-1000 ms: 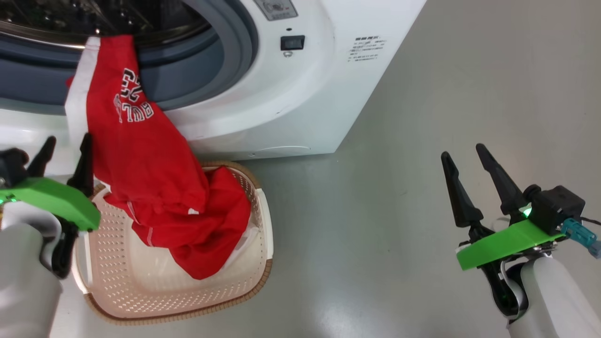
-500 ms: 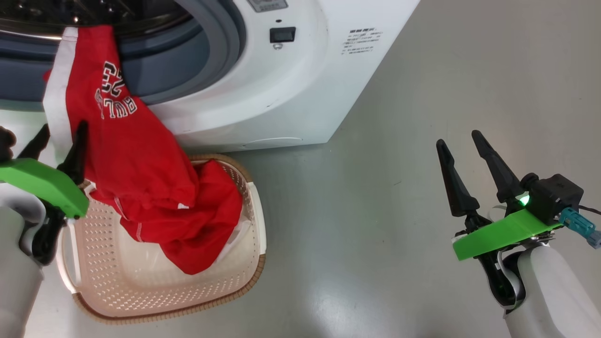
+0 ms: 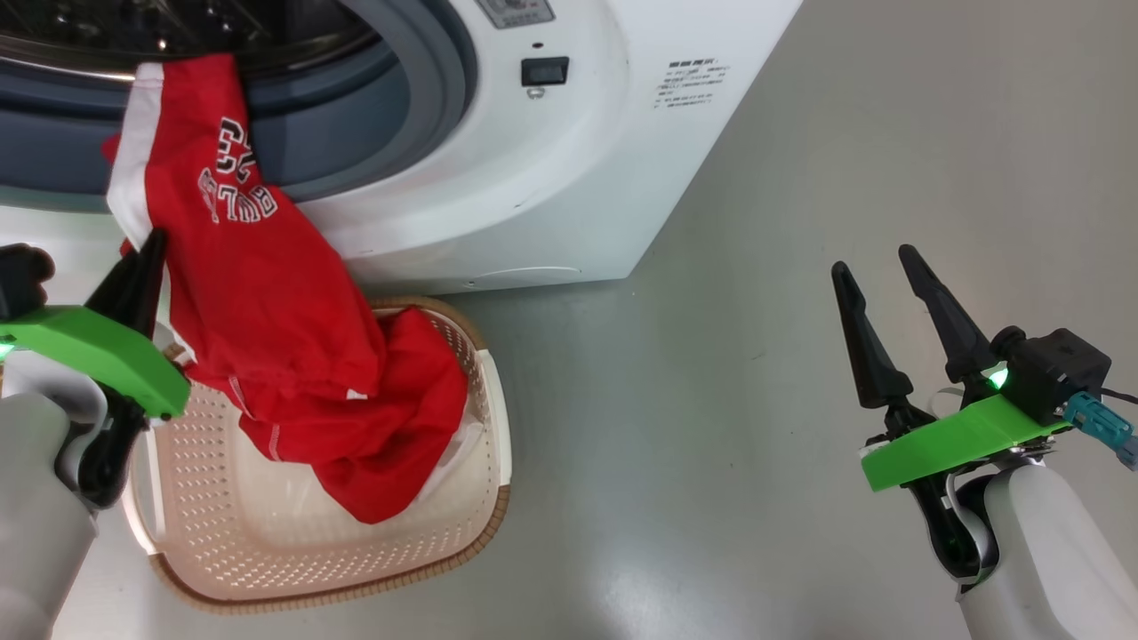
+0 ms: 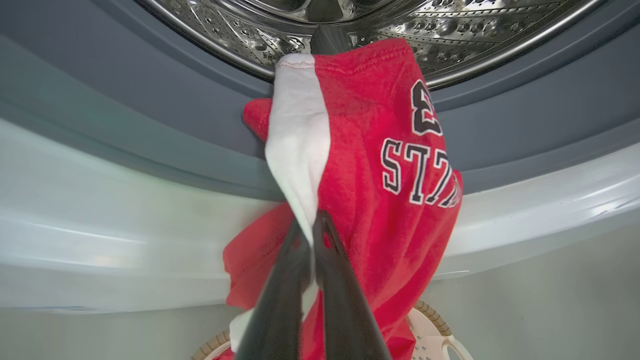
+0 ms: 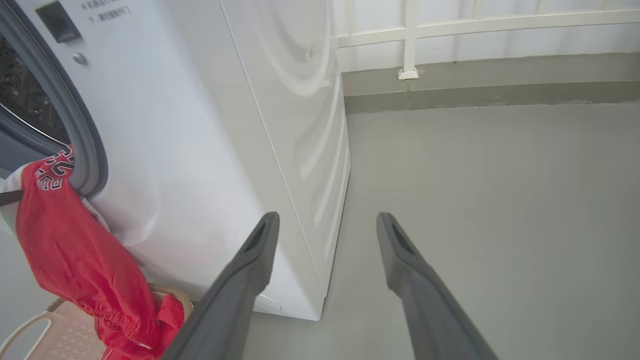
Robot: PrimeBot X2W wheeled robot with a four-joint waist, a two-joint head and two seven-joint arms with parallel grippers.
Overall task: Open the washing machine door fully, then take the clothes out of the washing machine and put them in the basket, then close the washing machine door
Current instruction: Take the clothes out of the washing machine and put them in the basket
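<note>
Left pincer (image 3: 153,249) pinches the clothes (image 3: 267,293); right pincer (image 3: 874,260) hovers, fingers spread wide

With the right end effector (image 5: 326,216) spread wide, the clothes (image 5: 65,250) hang from the washing machine (image 5: 225,125) into the basket (image 5: 30,325).

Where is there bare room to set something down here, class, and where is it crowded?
Free: the floor between the basket and the right gripper, and the basket's near end. Crowded: the mouth of the washing machine, where the clothes drape down into the basket, pinched by the left gripper.
</note>
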